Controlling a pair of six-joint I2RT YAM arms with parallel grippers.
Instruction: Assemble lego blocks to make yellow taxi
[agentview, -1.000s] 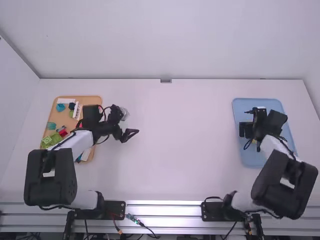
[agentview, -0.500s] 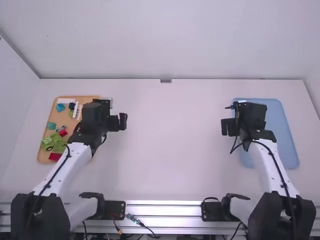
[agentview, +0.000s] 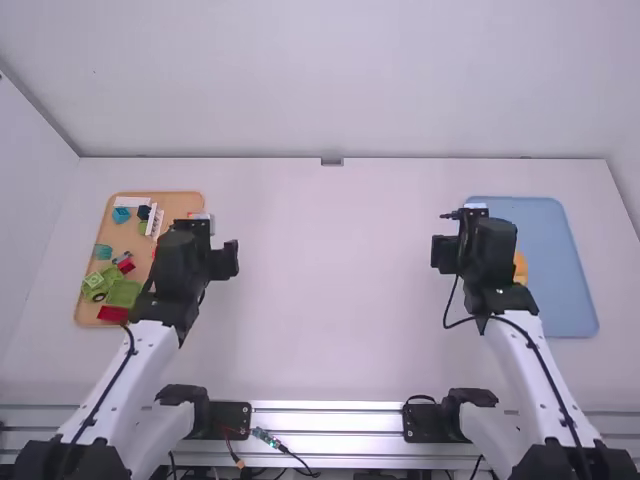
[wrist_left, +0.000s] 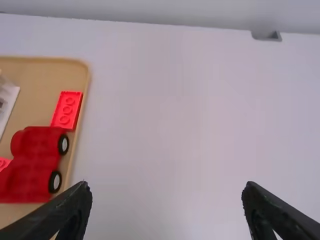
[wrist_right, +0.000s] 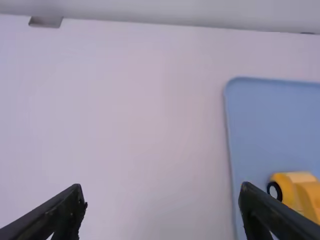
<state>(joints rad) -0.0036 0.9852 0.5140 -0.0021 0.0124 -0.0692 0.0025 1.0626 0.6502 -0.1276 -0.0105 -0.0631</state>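
high view gives us the yellow taxi (agentview: 520, 268), partly hidden, on the blue tray (agentview: 560, 305) at three o'clock, and green blocks (agentview: 105, 285) at eight o'clock inside the tan tray (agentview: 116, 250) at nine. for close detail we turn to the wrist views: a black wheel (wrist_right: 274, 190) on the taxi in the right, a red wheeled car (wrist_left: 35, 162) in the left. we note left gripper (agentview: 223, 262) and right gripper (agentview: 445, 254) with fingers spread wide.

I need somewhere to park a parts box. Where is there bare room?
The widest free patch is the middle of the white table, between the left gripper and the right gripper. The blue tray is also bare at its far end and right side, beyond the yellow car. The tan tray is crowded with blocks.
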